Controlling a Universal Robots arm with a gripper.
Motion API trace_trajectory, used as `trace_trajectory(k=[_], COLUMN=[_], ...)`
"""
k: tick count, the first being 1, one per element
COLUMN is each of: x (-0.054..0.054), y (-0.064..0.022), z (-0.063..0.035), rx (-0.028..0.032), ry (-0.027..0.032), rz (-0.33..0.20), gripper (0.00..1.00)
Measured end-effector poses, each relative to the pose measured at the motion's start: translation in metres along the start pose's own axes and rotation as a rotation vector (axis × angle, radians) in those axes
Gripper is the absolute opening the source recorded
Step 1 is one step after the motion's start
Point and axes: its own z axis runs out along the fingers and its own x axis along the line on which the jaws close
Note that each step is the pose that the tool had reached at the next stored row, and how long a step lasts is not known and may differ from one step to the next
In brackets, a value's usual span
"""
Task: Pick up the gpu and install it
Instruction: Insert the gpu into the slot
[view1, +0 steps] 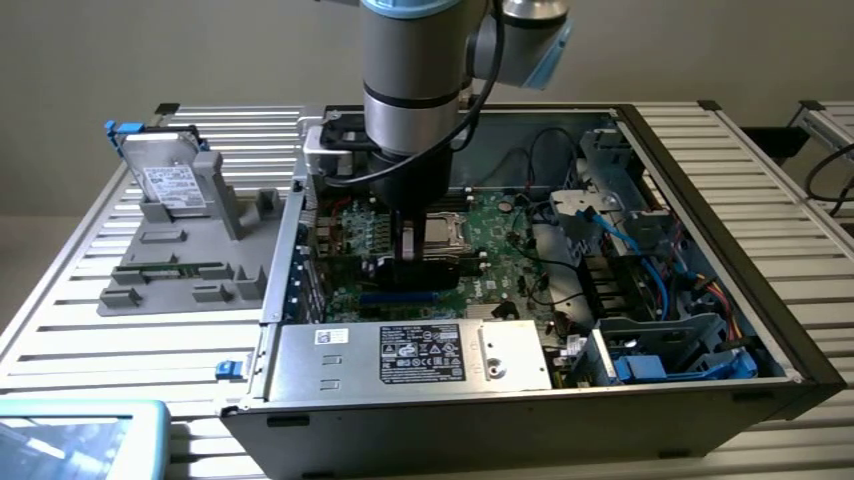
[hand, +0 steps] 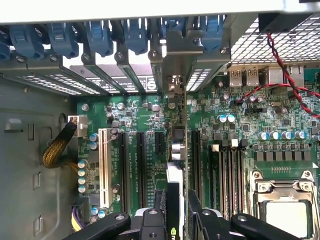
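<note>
My gripper (view1: 424, 252) hangs inside the open computer case (view1: 694, 180), over the green motherboard (view1: 501, 250). It is shut on the gpu (view1: 427, 276), a thin black card held upright just above the board. In the wrist view the gpu (hand: 176, 165) shows edge-on between the two black fingers (hand: 158, 215) of the gripper (hand: 179, 216). It stands above the gap between the long black expansion slots (hand: 140, 165), and its metal bracket end (hand: 175, 82) reaches toward the rear slot openings. Whether its edge touches a slot I cannot tell.
A grey holder (view1: 180, 260) at the exterior view's left carries a silver hard drive (view1: 171, 185) and green memory sticks (view1: 171, 268). Inside the case lie the power supply (view1: 407, 355), blue cables (view1: 641, 250), the CPU socket (hand: 282, 212), blue retention clips (hand: 100, 35) and a white slot (hand: 104, 167).
</note>
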Motion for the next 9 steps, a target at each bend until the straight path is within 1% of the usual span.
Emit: trace_trajectory(k=[3,9], x=[0.0,-0.0001], y=[0.0,0.0], z=[0.0007,0.0018], rx=[-0.0002,0.0001], ry=[0.0011,0.0006], rz=[0.0,0.0], gripper=[0.28,0.28])
